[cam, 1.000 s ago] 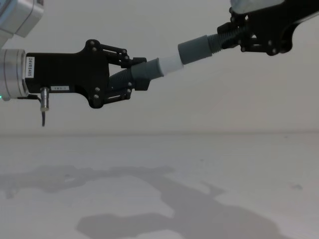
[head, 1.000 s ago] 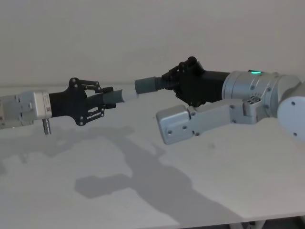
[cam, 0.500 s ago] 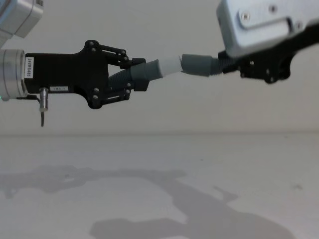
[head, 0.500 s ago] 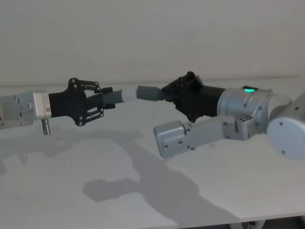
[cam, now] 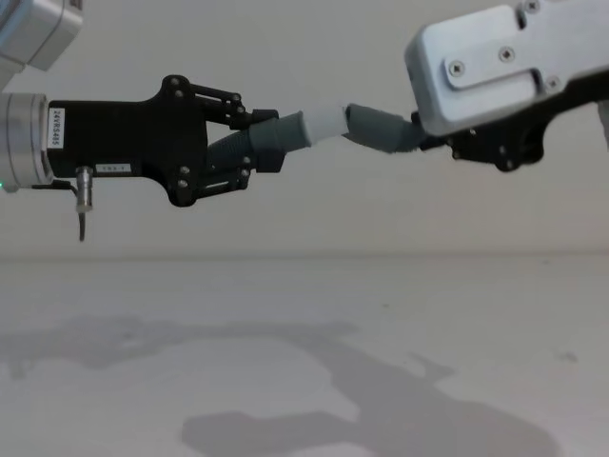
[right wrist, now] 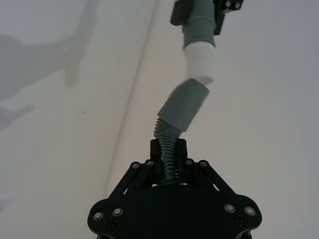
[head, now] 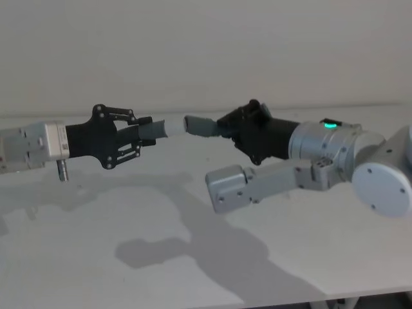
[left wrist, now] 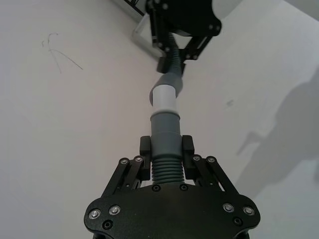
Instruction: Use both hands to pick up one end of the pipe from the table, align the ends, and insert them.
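In the head view, both pipe pieces are held in the air above the table [head: 193, 257]. The left gripper [head: 143, 134] is clamped on the white-tipped piece [head: 161, 129], the right gripper [head: 226, 123] on the collared piece [head: 203, 125].

In the left wrist view, the white tip [left wrist: 164, 98] is seen meeting the collar [left wrist: 170, 82] at an angle.

In the chest view, the collar's mouth touches the tip, well above the table.
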